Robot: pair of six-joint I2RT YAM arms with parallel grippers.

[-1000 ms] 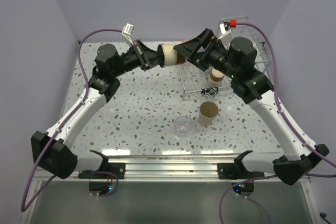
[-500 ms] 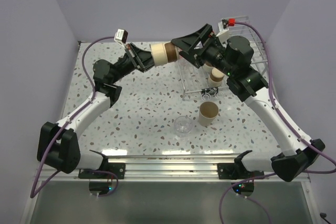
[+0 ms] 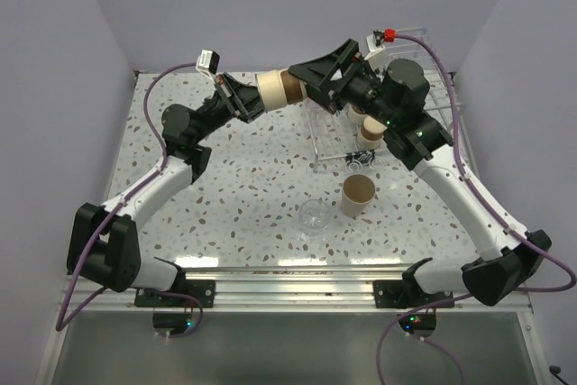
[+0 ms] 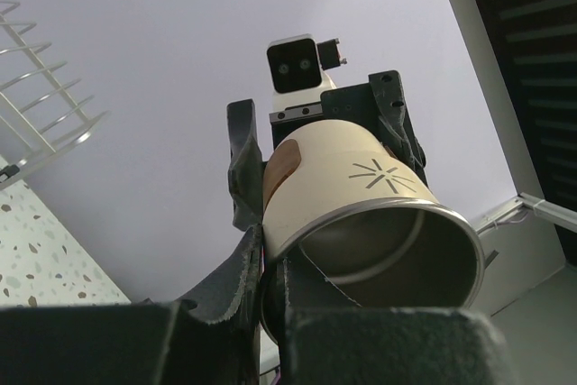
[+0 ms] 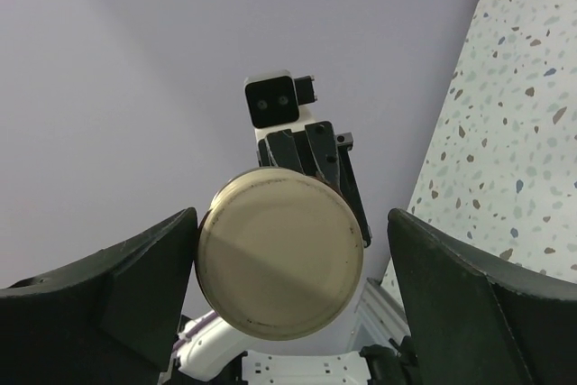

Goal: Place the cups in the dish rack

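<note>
Narrowing right gripper (image 3: 303, 86) around raised beige cup (image 3: 269, 90)

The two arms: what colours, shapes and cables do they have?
The left arm and right arm have white links and black joint housings. A purple cable runs along each. The fingers are black and wedge-shaped. Each wrist carries a small white camera; a red piece sits by the right one.

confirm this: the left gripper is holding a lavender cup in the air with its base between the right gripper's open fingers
Not lavender: the cup is beige, as the left wrist view shows. The left gripper does hold it in the air, its base between the open fingers of the right gripper.
</note>
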